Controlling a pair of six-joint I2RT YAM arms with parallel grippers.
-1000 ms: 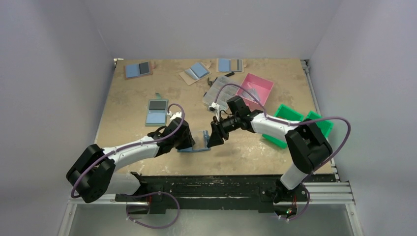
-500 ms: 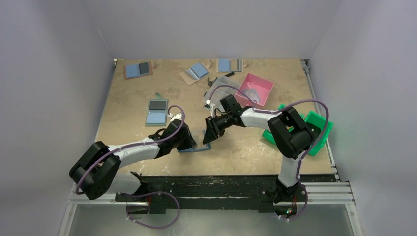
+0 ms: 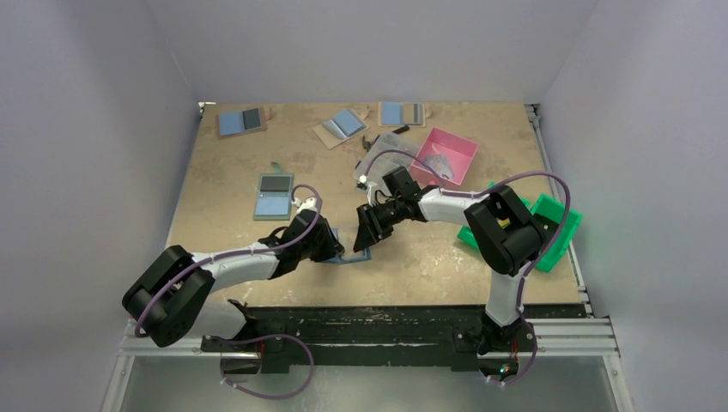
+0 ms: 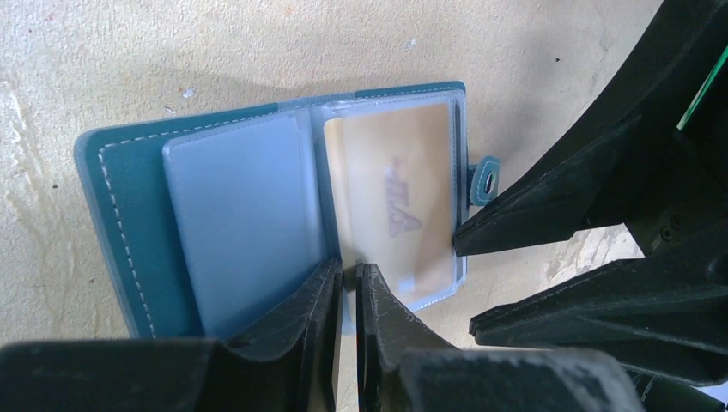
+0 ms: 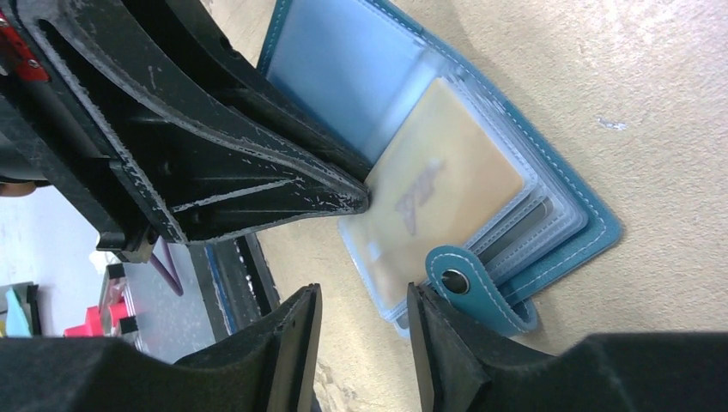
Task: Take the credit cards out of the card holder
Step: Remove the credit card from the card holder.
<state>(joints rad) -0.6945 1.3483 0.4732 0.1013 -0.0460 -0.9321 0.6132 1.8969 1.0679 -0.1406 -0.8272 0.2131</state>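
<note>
Open and flat on table [image 3: 232, 172]: card holder [image 3: 354, 257], lower middle of overhead view, between both arms. At its fold, bottom centre of left wrist view, left pincer [image 4: 348, 273] is nearly clenched. Thin sleeve edge looks nipped between its fingers, likely to pin holder down while card slides out. Inside clear sleeve on holder's right half sits tan card [image 4: 391, 189], not yet out. Empty right pincer [image 5: 362, 293] released, jaws apart, lined up at sleeve's outer edge beside snap strap [image 5: 459, 279], apparently ready to catch card edge.
</note>
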